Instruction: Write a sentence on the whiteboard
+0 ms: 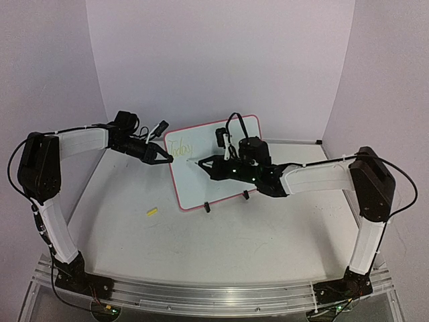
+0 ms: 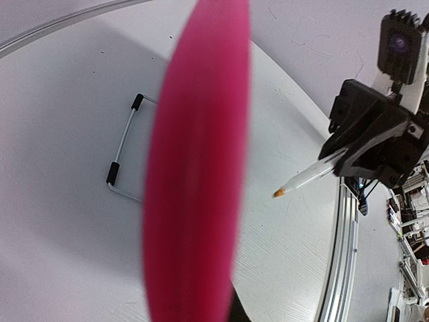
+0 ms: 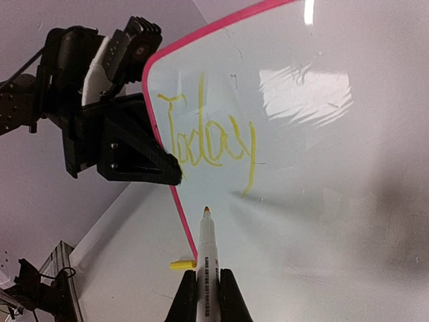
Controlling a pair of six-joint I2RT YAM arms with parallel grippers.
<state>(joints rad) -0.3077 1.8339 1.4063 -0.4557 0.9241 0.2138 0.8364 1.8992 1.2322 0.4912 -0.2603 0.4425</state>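
The whiteboard (image 1: 221,176), white with a thin red frame, stands tilted on two black clip feet (image 1: 207,208) at mid-table. The sentence (image 3: 208,137) is one yellow cursive word, "Today", in the board's upper left corner. My left gripper (image 1: 166,159) is shut on the board's left edge; that red frame (image 2: 194,168) fills the left wrist view as a blur. My right gripper (image 3: 208,275) is shut on a white marker (image 3: 206,245). Its orange-yellow tip (image 3: 206,210) points at blank board just below the word, near the left frame. Whether the tip touches the board cannot be told.
A small yellow marker cap (image 1: 152,212) lies on the table left of the board's lower corner. Behind the board, a wire foot (image 2: 124,157) rests on the tabletop. Pale walls close the back and both sides. A metal rail (image 1: 214,292) runs along the near edge.
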